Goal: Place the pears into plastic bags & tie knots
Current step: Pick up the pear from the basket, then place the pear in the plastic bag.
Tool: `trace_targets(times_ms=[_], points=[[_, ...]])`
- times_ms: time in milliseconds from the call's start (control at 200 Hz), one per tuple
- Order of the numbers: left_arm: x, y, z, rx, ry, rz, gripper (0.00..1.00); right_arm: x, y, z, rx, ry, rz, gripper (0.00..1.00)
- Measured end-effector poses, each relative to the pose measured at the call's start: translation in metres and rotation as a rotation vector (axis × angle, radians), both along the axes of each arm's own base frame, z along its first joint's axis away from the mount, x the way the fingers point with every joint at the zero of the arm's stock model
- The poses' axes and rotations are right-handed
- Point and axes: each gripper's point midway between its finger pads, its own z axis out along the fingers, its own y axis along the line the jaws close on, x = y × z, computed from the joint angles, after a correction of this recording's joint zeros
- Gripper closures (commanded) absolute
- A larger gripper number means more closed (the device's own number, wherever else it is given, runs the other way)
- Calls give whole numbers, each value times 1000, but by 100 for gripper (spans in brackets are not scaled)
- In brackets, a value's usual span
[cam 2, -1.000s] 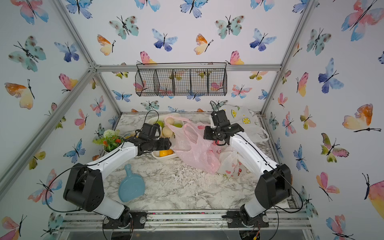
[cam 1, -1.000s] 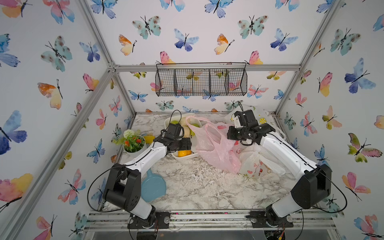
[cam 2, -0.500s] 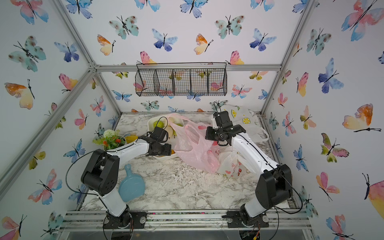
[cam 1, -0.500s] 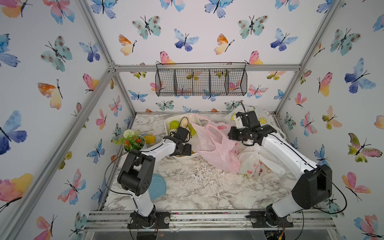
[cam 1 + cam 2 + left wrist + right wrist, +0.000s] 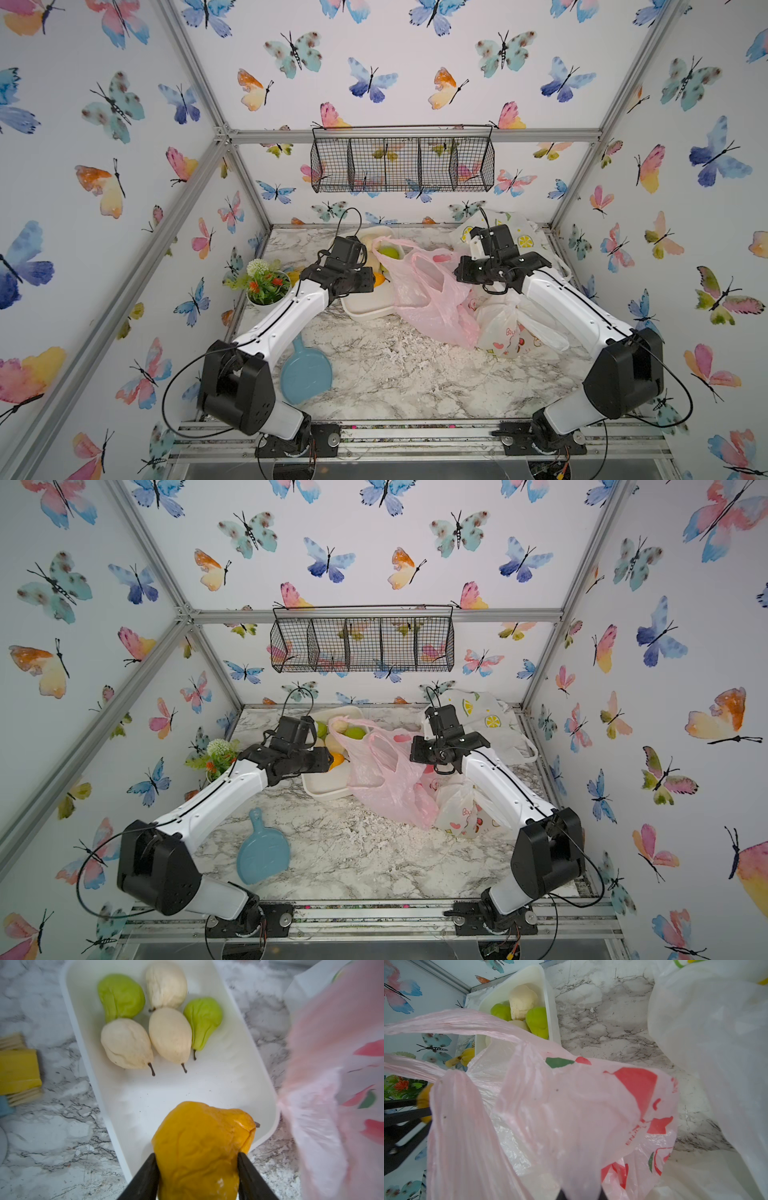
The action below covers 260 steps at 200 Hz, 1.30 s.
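Left end effector (image 5: 196, 1154) has closed around the orange pear (image 5: 203, 1136).

White rectangular plastic tray (image 5: 365, 309) w/ cream & green toy pears (image 5: 170, 1036) in it, back-centre on marble counter (image 5: 415, 374); potted flowers (image 5: 266, 286) L of it. Pink fruit-print plastic bag (image 5: 428, 299) against tray's R side, bunny-print translucent bag (image 5: 503, 332) R of that, lemon-print white bag (image 5: 528, 239) behind it.

L gripper (image 5: 331, 760) w/ orange pear (image 5: 338, 759) by pink bag (image 5: 384, 773).
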Motion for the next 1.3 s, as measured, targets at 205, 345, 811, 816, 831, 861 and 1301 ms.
trace_targets(times_ms=[205,345,811,816,831,861,1301], points=[[-11,-9,78,-127,-156,-30,51,-5,3,2,28,-18,20,97],[-6,-42,100,-169,-194,-105,52,-9,5,6,59,-33,33,97],[-17,-58,22,-86,7,-127,54,-5,8,12,91,-62,21,97],[-17,-58,21,-86,8,-126,54,-5,8,12,91,-62,20,97],[-17,-57,20,-84,12,-124,54,-5,8,12,91,-63,20,97],[-17,-55,19,-81,15,-117,54,-5,8,12,92,-63,19,97],[-45,-54,73,-296,-119,-164,55,-5,7,10,98,-61,6,97]])
